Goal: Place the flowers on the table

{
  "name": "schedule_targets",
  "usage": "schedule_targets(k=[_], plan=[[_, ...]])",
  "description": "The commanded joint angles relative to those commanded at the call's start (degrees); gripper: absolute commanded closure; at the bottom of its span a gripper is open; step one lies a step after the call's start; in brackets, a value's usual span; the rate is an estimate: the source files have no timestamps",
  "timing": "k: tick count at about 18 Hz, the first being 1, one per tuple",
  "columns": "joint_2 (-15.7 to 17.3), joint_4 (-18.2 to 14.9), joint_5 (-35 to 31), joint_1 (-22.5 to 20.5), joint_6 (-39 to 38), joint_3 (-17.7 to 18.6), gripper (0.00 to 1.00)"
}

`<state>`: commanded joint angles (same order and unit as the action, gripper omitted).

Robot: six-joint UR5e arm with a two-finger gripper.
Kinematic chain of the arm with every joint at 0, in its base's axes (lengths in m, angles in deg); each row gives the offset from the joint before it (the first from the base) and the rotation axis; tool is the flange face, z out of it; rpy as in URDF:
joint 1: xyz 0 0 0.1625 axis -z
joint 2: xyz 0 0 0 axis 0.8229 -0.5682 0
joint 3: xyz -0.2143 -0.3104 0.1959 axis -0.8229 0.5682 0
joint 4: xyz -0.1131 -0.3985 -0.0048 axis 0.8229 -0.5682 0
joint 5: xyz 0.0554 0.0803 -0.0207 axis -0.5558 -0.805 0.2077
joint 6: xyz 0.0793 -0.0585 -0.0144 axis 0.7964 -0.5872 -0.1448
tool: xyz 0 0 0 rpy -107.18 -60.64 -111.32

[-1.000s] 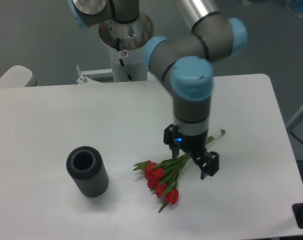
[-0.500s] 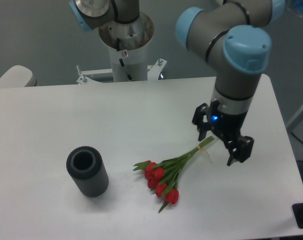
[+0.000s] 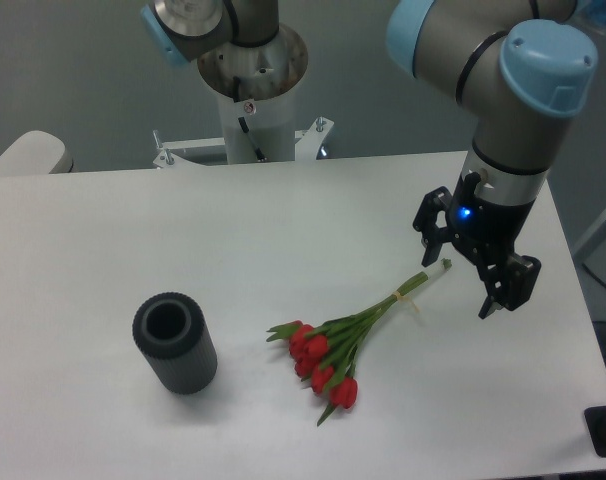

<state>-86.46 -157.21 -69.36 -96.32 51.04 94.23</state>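
1. White and matte, the table [image 3: 133,230] fills most of the view, with a grey floor behind it and the arm's pedestal at twelve o'clock.
2. We see the flowers [image 3: 333,350] lying flat on the tabletop, a little toward five o'clock from its centre. The red heads point toward seven o'clock and the tied stems run up toward two o'clock.
3. Well apart from the bunch, at about nine o'clock of it, a dark ribbed vase [image 3: 175,343] stands with nothing in it.
4. We find the gripper [image 3: 477,270] at two o'clock of the bunch, just past the stem tips and raised above the surface. Its jaws stand apart and hold nothing, and no finger touches the stems.
5. We judge the placing itself as done: the bunch rests on the table by its own weight, free of the tool.
6. What remains, in our view, is only the retreat. The next move calls for lifting clear without brushing the stem ends, which lie well below the fingers.
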Motion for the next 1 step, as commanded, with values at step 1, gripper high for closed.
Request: schedule_targets(k=[1], plan=[[0.0, -0.09, 0.0, 0.0, -0.09, 0.09, 0.0]])
